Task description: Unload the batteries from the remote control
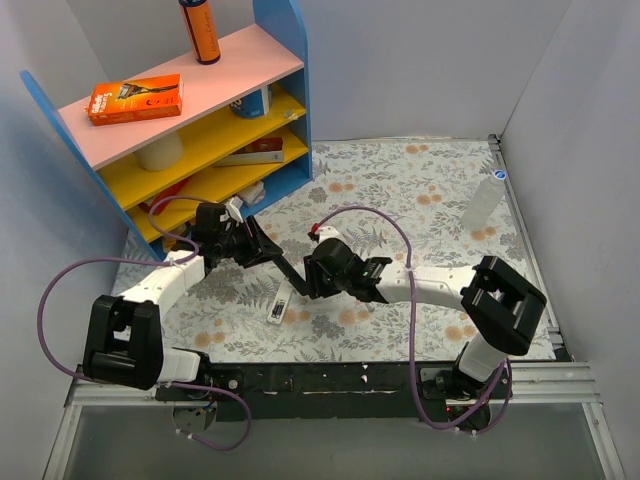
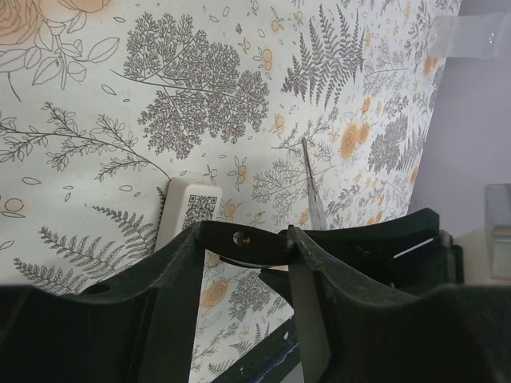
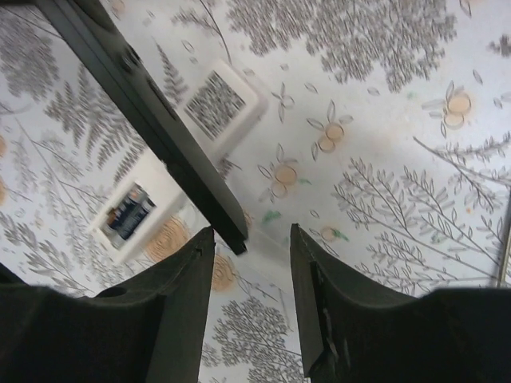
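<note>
The black remote (image 1: 282, 268) slants between the 2 pincers: the left pincer (image 2: 243, 239) clamps it, the right pincer (image 3: 251, 239) gapes at its end. It bars the way down to the white remote (image 1: 281, 301). A shelf (image 1: 230, 65) blocks the back left and a bottle (image 1: 482, 203) the back right, with bare tabletop (image 1: 400, 190) between.

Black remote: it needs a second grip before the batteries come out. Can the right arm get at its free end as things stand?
Probably yes. The right tool is open, and the black remote's free end sits just ahead of its gap, nothing between. The left tool holds the other end.
</note>
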You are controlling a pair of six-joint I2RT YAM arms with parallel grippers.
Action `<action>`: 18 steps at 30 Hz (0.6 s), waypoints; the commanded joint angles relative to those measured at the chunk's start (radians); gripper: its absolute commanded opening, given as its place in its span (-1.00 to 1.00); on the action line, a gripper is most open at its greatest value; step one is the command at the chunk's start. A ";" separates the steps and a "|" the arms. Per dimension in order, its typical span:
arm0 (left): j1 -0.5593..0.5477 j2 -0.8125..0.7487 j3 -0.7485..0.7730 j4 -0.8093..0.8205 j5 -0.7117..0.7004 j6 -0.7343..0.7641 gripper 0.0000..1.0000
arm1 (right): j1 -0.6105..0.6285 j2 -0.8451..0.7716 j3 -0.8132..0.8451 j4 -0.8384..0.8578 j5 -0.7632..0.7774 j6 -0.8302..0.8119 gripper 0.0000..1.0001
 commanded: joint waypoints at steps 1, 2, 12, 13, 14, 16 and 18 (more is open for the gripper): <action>0.006 -0.049 0.011 0.016 -0.017 0.008 -1.00 | -0.004 -0.039 -0.055 -0.028 -0.008 0.009 -0.03; 0.006 -0.049 0.011 0.016 -0.019 0.008 -1.00 | -0.002 -0.042 -0.060 -0.025 -0.014 0.008 -0.03; 0.006 -0.049 0.007 0.022 -0.016 0.002 -1.00 | -0.004 -0.042 -0.098 0.122 -0.117 -0.038 -0.13; 0.006 -0.050 0.007 0.022 -0.016 0.004 -1.00 | -0.004 -0.040 -0.089 0.116 -0.117 -0.038 -0.14; 0.006 -0.049 0.010 0.022 -0.022 0.005 -1.00 | -0.002 -0.043 -0.088 0.113 -0.115 -0.038 -0.14; 0.006 -0.049 0.016 0.022 -0.049 0.008 -1.00 | -0.004 -0.052 -0.078 0.091 -0.106 -0.038 -0.14; 0.006 -0.037 0.033 0.016 -0.060 0.013 -1.00 | -0.004 -0.074 -0.068 0.055 -0.073 -0.040 -0.13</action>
